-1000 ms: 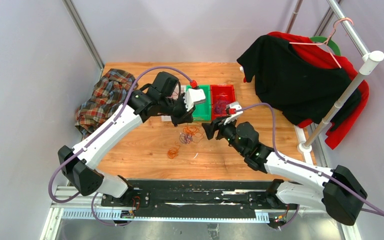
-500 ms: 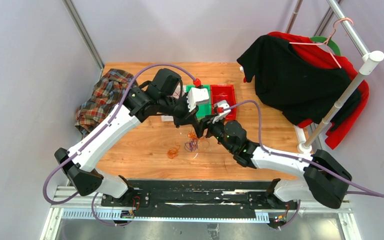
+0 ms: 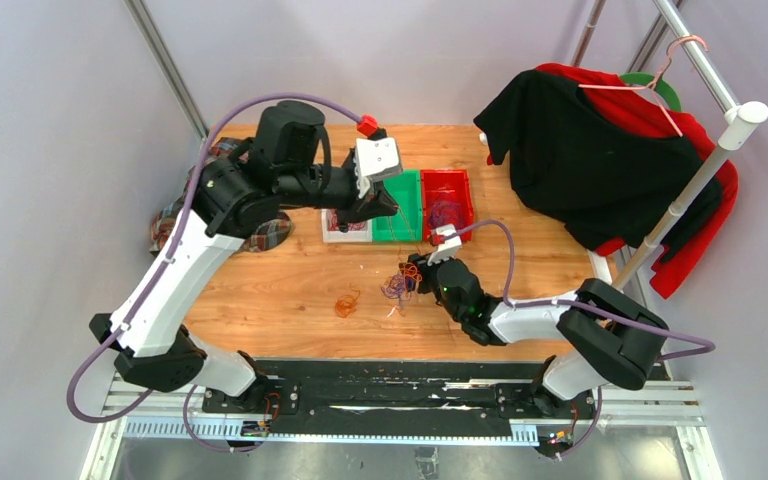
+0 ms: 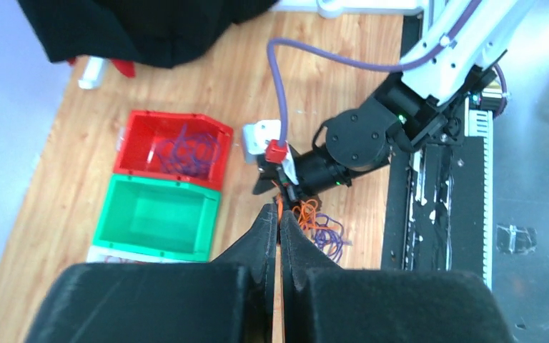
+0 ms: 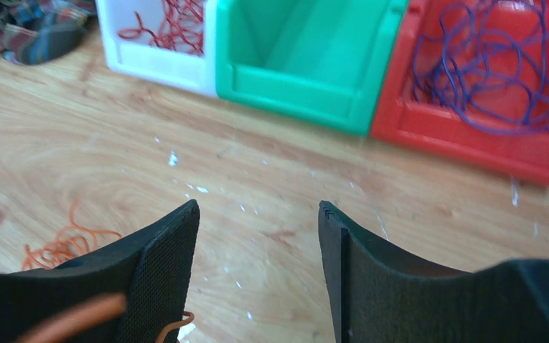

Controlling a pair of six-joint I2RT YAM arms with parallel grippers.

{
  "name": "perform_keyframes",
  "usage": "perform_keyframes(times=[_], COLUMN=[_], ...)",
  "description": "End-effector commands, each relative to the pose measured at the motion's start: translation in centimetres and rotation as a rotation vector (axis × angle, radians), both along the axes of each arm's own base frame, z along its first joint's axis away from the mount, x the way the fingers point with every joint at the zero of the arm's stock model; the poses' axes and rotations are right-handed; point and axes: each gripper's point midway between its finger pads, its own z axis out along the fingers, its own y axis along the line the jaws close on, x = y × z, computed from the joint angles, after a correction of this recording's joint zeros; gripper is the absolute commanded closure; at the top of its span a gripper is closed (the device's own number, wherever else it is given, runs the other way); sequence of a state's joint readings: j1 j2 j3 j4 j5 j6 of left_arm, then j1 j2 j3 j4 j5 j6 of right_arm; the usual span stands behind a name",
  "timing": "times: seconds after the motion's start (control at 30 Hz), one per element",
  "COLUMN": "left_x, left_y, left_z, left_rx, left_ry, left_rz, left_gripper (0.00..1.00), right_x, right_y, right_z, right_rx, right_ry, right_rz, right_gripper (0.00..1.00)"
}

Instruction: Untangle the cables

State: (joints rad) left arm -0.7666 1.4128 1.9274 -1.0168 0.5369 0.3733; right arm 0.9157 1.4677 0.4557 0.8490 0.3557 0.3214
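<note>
We see the left gripper (image 4: 279,218) pressed together, apparently pinching an orange strand (image 4: 279,206) rising from the tangle (image 3: 397,285) on the table (image 3: 290,290). The right gripper (image 5: 257,218) is spread low beside it, pinning nothing. We judge 2 risks: the strand slips, or the whole clump drags.

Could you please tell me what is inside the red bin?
A tangle of purple cables lies in the red bin; anything beneath the tangle is hidden.

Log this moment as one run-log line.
left gripper: shut on orange cable | right gripper: open, at tangle | green bin: empty
</note>
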Motion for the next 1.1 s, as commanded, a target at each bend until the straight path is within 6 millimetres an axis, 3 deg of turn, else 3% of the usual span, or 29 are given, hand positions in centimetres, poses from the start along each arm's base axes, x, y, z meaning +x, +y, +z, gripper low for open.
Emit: perform_keyframes(times=[0.0, 0.33, 0.53, 0.7, 0.83, 1.07], left_x=[-0.6, 1.5, 3.4, 2.9, 3.1, 3.2], left_y=[0.5, 2.7, 4.5, 4.7, 4.7, 4.8], left_z=[4.7, 12.6, 18.1, 18.6, 17.0, 14.8], left_rx=[-0.084, -0.176, -0.277, -0.295, -0.255, -0.207], left_ry=[-0.093, -0.365, -0.541, -0.555, -0.543, -0.515], left_rz=[0.006, 0.137, 0.288, 0.279, 0.27, 0.271], left_gripper=[0.99, 0.99, 1.0, 0.99, 1.0, 1.0], right_x=[-0.4, -2.3, -2.7, -2.8, -2.5, -4.3], right_y=[-1.9, -5.5, -5.9, -6.0, -5.8, -2.6], right_z=[-1.4, -5.5, -5.5, -4.8, -1.5, 11.4], right_rx=[0.02, -0.048, -0.055, -0.062, -0.043, 0.081], right_ry=[0.002, 0.072, 0.066, 0.046, -0.033, -0.207], right_rz=[-0.079, -0.143, -0.137, -0.131, -0.109, 0.118], right_gripper=[0.39, 0.41, 0.39, 0.39, 0.37, 0.33])
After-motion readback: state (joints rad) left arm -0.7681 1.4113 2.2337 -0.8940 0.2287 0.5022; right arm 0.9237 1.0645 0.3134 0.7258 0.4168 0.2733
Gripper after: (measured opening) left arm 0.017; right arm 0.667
